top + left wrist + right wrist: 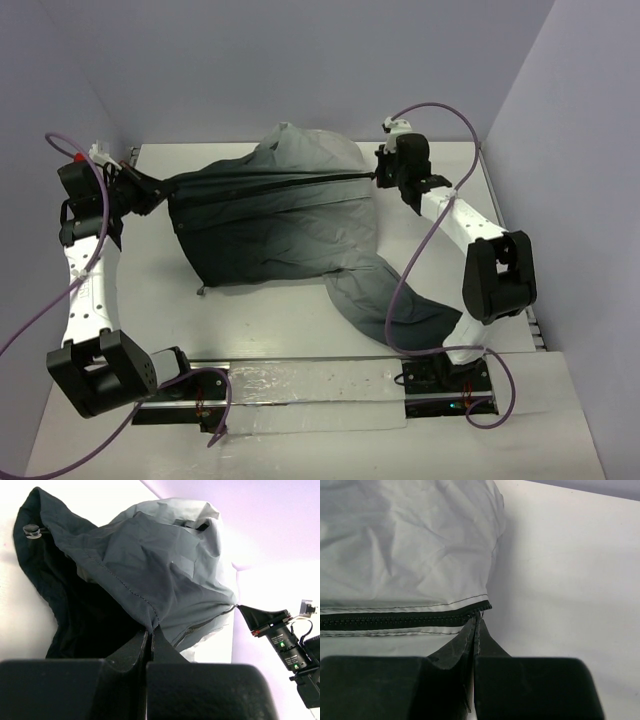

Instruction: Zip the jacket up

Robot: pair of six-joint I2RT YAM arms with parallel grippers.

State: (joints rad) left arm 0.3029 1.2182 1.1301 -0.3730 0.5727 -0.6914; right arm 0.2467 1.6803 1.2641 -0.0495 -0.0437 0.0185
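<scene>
Top camera overlooks everything; both wrist cameras (close, low) face the jacket (280,220)

The jacket (280,225) lay spread over the far half of the white table (260,320), its shell light grey at the far hump and dark charcoal across the middle and left. Its dark zipper (270,183) ran as a taut, nearly straight line between the 2 grippers. The left gripper (152,188) met the jacket's left end and the right gripper (381,176) its right end, though the fingers were too small to read. 1 grey sleeve (395,300) trailed toward the near right, ending close to the right arm. Purple cables (432,104) looped off both arms.
</scene>
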